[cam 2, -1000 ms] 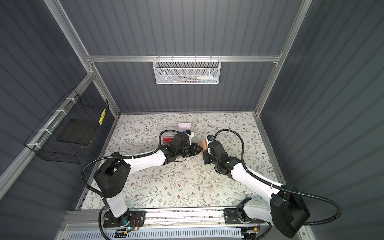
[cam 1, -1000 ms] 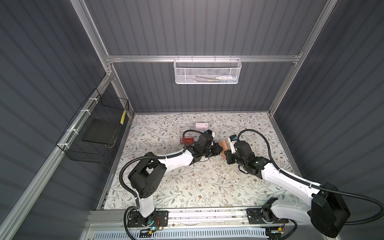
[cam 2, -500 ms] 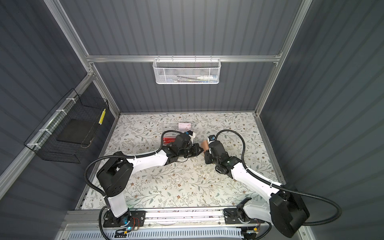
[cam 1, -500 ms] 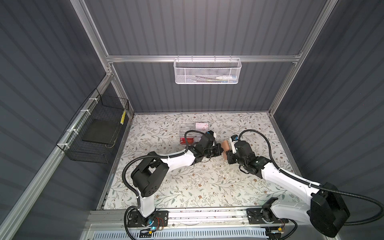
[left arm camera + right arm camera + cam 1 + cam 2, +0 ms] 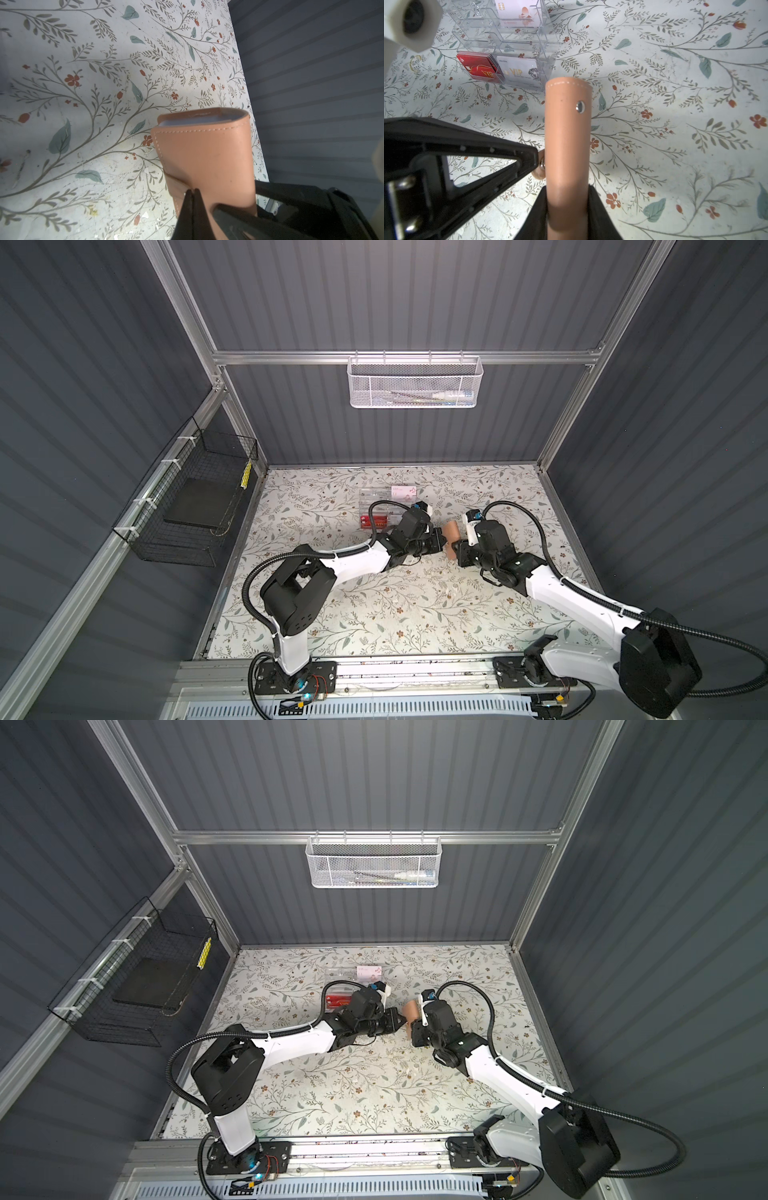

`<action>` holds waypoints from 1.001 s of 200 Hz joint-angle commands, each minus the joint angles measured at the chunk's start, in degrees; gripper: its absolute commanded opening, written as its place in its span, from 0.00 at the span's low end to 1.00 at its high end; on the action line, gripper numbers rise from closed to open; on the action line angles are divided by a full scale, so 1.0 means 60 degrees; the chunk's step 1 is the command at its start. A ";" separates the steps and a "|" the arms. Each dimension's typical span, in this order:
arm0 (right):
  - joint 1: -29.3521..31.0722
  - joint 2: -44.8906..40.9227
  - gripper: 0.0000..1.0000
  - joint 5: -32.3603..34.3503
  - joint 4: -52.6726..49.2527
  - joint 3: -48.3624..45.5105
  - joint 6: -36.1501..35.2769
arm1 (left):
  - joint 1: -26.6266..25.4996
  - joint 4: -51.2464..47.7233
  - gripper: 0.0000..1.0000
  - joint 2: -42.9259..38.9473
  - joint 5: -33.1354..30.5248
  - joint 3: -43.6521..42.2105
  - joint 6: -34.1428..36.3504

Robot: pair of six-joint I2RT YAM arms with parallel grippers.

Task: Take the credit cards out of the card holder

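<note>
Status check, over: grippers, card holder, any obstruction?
Right gripper shut on card holder. Left gripper shut, pinching its snap tab. Holder closed, nothing pulled out yet. Clear box apart, nothing blocking.

Both top views look down from high above the front edge, far away, and share the whole floral table (image 5: 374, 605); each wrist view sits very near, looking forward from its arm's end; both wrist views share the card holder (image 5: 205, 158), from different sides.
</note>
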 commanded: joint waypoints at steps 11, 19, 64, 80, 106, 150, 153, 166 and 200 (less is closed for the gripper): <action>-0.0350 -0.0300 0.00 -0.0365 0.1070 0.0004 0.0381 | -0.0122 -0.0519 0.00 -0.0304 -0.0023 -0.0444 0.0328; -0.0440 -0.0285 0.00 -0.0460 0.1102 -0.0014 0.0435 | -0.0126 -0.0506 0.00 -0.0343 -0.0032 -0.0497 0.0335; -0.0761 -0.0301 0.00 -0.0828 0.1121 -0.0080 0.0636 | -0.0126 -0.0579 0.00 -0.0649 -0.0185 -0.0752 0.0441; -0.0855 -0.0278 0.00 -0.0964 0.1106 -0.0071 0.0700 | -0.0115 -0.0619 0.00 -0.0715 -0.0215 -0.0836 0.0483; -0.0955 -0.0174 0.00 -0.1262 0.1122 -0.0057 0.0770 | -0.0119 -0.0696 0.00 -0.0774 -0.0199 -0.0867 0.0539; -0.0968 0.0421 0.00 -0.1847 0.0918 0.0208 0.0985 | -0.0112 -0.1141 0.00 -0.1085 -0.0326 -0.0880 0.0958; -0.0965 0.0466 0.00 -0.1896 0.0860 0.0232 0.1026 | -0.0112 -0.1203 0.00 -0.1115 -0.0354 -0.0869 0.0999; -0.0961 0.0495 0.00 -0.2067 0.0876 0.0202 0.1279 | -0.0093 -0.1500 0.00 -0.1272 -0.0418 -0.0859 0.1294; -0.0839 0.0319 0.00 -0.2073 0.0715 0.0176 0.2154 | -0.0061 -0.2551 0.00 -0.1810 -0.0660 -0.0798 0.2606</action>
